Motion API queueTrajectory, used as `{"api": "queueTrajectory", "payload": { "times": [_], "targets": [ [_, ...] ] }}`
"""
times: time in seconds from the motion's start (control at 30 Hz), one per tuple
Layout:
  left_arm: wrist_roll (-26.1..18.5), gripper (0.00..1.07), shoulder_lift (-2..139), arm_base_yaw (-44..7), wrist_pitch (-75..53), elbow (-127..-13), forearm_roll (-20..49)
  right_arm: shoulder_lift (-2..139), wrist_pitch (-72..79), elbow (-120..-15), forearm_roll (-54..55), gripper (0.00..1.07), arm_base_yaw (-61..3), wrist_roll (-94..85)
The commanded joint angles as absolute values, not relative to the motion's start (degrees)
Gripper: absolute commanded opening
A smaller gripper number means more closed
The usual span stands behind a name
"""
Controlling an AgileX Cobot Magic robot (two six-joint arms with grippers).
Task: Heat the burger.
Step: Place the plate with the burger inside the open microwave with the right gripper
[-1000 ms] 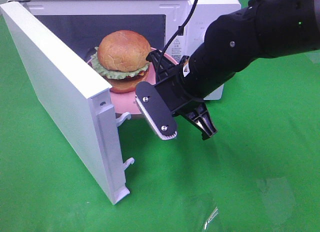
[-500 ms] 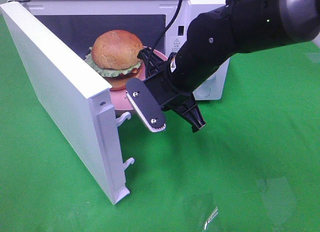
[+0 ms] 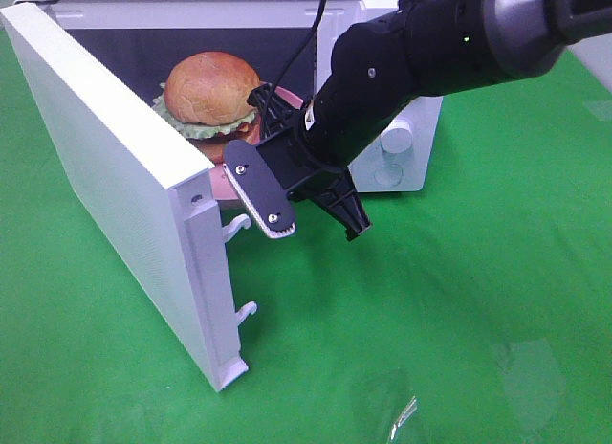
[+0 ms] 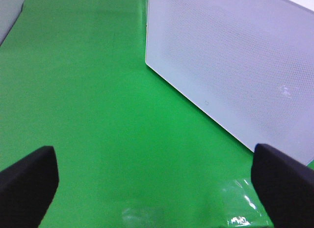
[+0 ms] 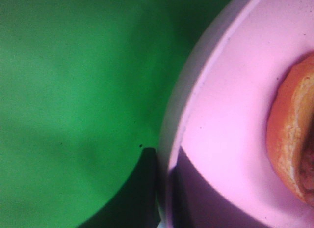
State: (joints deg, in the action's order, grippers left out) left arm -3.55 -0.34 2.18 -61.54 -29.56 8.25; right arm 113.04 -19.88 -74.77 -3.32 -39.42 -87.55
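Burger (image 3: 212, 90) on pink plate (image 5: 221, 110) shifted left, deeper toward microwave (image 3: 416, 157) cavity, carried by right arm (image 3: 430, 52). Burger now sits on plate at cavity mouth, behind open door (image 3: 115, 166). Right gripper (image 5: 164, 193) pinches plate rim; only right wrist view shows this, plus bun edge. Left gripper (image 4: 157, 188), unseen from high camera, spread wide over green cloth (image 4: 88, 90), facing door's outer side.
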Motion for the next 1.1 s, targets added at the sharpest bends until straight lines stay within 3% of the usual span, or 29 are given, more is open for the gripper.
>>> {"api": "queueTrajectory", "payload": {
  "times": [0.03, 1.1],
  "targets": [
    [-3.32, 1.01, -1.2, 2.41, -61.36, -29.56, 8.71, 113.62, -17.02, -77.35, -3.67, 0.01, -39.36, -86.97],
    [-3.32, 1.0, -1.2, 2.41, -61.36, -29.56, 8.71, 125.54, -21.6, -95.0, -8.42, 0.02, -39.36, -76.66]
  ]
}}
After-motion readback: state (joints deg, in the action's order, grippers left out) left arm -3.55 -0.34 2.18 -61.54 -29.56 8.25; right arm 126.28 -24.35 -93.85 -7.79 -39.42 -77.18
